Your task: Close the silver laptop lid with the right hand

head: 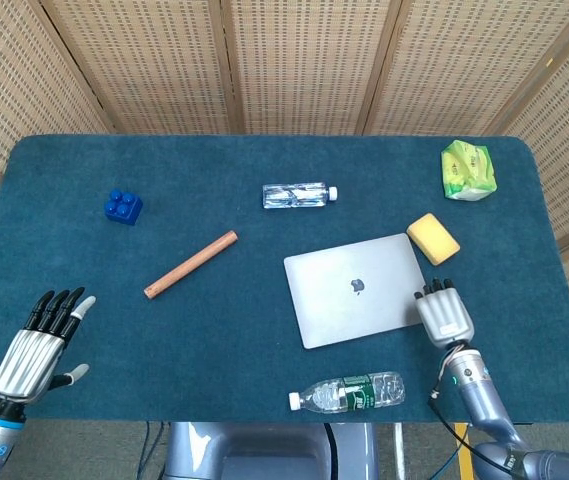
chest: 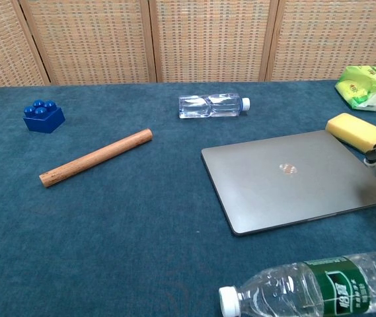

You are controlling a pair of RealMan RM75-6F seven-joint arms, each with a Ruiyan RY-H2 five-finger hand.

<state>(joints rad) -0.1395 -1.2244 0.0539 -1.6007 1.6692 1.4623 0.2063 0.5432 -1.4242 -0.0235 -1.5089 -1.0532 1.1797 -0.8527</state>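
right hand (head: 445, 313): fingers extended side by side, holding nothing, tips at lid's right edge | silver laptop (head: 357, 289): lid lay flat, just left of hand | advice: lift straight up, avoid dragging lid or bumping yellow sponge (head: 432, 238) ahead

We see a table (head: 264, 330) covered in deep teal cloth, and behind it tan screens (head: 304, 60) woven in a fine dotted grid with plain wooden frames. The laptop (head: 357, 288) is matte silver with a small darker logo at the middle of its lid. Our right hand (head: 445, 315) is silver-grey with black fingertips, and our left hand (head: 36, 345) is ribbed silver with black fingers and two pale tips. The block (head: 123, 206) is bright blue, the rod (head: 190, 264) reddish-brown wood, the sponge (head: 432, 238) yellow, the packet (head: 467, 170) lime green with yellow print. The far bottle (head: 297, 195) is clear with a white cap; the near bottle (head: 349, 392) is clear with a green label.
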